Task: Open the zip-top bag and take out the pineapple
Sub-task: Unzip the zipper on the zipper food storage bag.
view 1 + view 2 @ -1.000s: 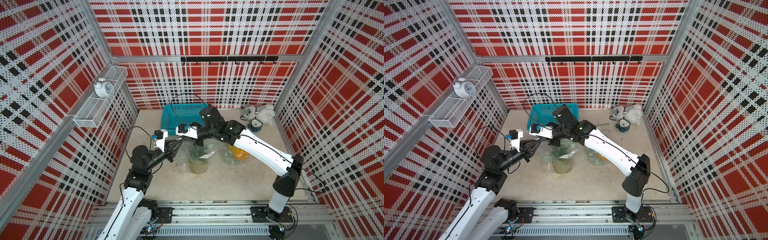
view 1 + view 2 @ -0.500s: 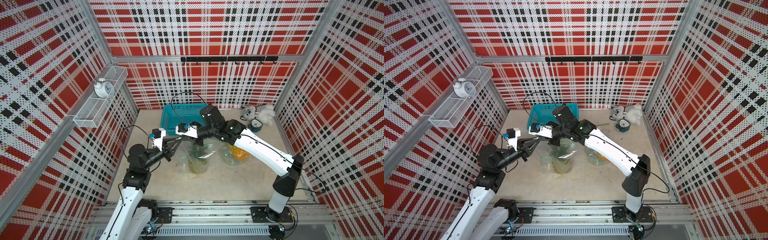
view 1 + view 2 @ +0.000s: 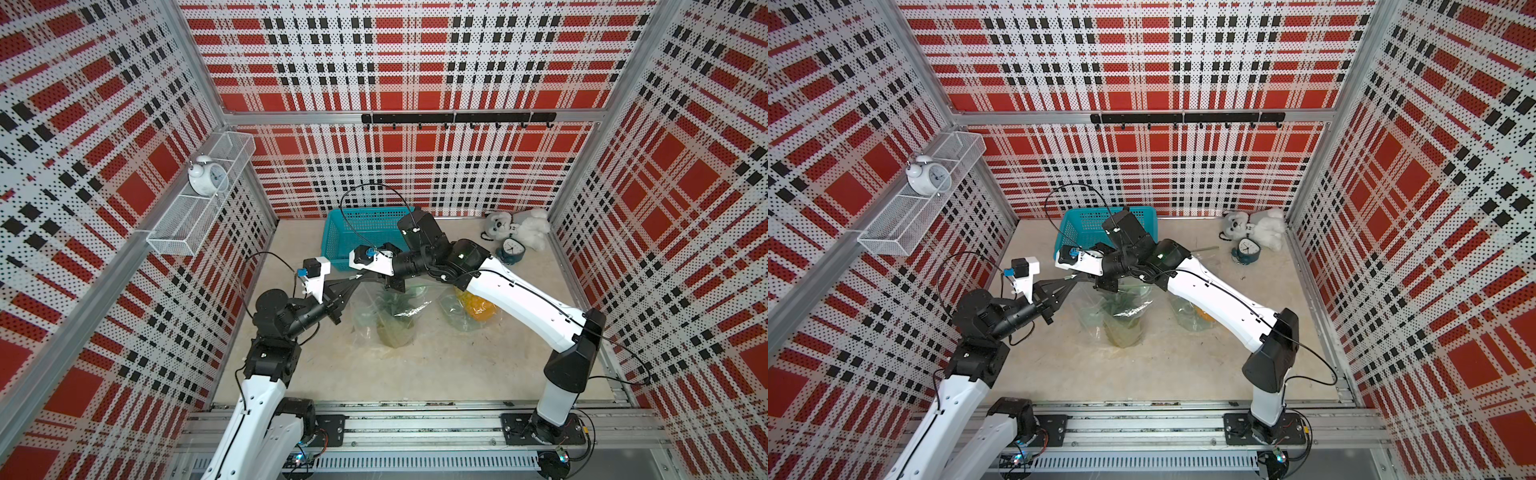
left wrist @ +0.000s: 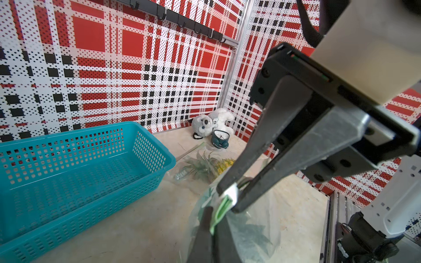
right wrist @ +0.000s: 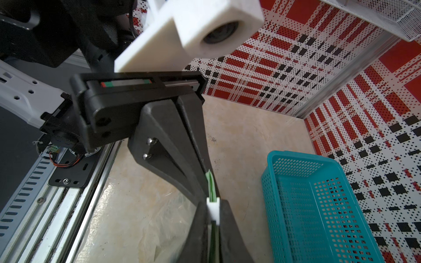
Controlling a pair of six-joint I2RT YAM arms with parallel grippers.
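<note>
Light is bright and even with faint shadows; wide-angle bending shows at frame edges, and close parts in both wrist views blur.

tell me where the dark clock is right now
In both top views the dark clock stands on the floor at the far right corner, against the plush dog, right of the basket.

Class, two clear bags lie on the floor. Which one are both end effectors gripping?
The bag with the greenish pineapple, nearer the left arm; the bag with yellow fruit lies untouched.
</note>
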